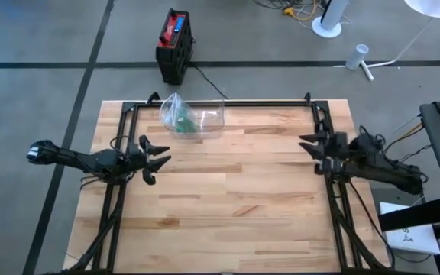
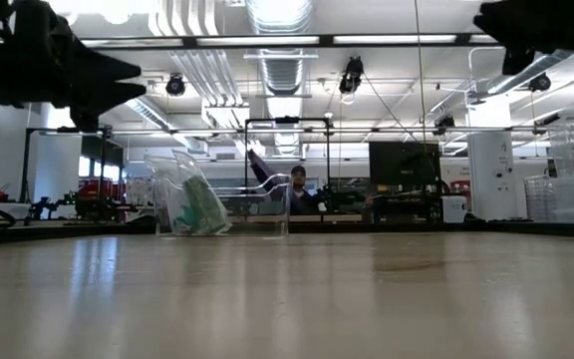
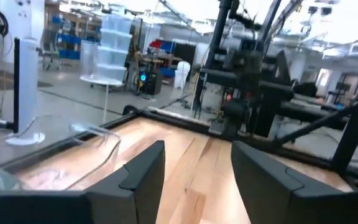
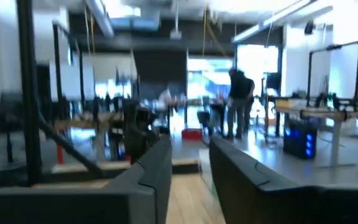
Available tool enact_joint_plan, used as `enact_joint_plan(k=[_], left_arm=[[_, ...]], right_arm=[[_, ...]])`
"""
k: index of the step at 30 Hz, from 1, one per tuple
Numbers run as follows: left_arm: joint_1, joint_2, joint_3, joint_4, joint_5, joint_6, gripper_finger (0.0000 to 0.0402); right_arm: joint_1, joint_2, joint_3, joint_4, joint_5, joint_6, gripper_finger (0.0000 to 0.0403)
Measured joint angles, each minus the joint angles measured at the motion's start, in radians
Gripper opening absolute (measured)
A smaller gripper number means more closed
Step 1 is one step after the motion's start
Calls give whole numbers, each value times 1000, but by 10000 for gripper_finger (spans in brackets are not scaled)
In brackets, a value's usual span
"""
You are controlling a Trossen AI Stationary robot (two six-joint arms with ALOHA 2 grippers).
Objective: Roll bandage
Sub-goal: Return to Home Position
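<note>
A clear plastic bag (image 1: 179,116) with green material inside, which I take for the bandage, lies in a clear open bin (image 1: 205,118) on the table near its far edge, left of centre. The low view shows the bag (image 2: 192,207) resting on the bin's floor. My left gripper (image 1: 159,160) hovers open above the table's left side, pointing right, near-side of the bin. My right gripper (image 1: 305,147) hovers open at the right side, pointing left. Nothing is between either gripper's fingers (image 3: 148,162) (image 4: 160,162).
A black metal frame (image 1: 266,103) runs along the table's far edge and down both sides under the arms. Bare wood (image 1: 235,198) spans the middle and near part. A black and red box (image 1: 174,38) stands on the floor beyond the far edge. A person (image 2: 297,184) shows far behind.
</note>
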Motion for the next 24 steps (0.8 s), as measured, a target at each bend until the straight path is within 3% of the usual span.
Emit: enact_joint_plan(k=[5,8,12,15,24], left_arm=[[1,-41,-4,37,5,16,186],[9,-62,-4,1,7,14,192],[10,-65,-4,-43,11,-11,196],[11,-57,-4,-54,13,-30,198],[11,-17,-4,-66,63,-52,188]], right_arm=[[5,-24,-78,12,-21,46,59],[20,15,-135,91,-40,68,34],[66,-33,-236,207,-74,126,6],[102,-28,-237,88,-53,134,3],[188,-18,-238,9,-40,76,3]])
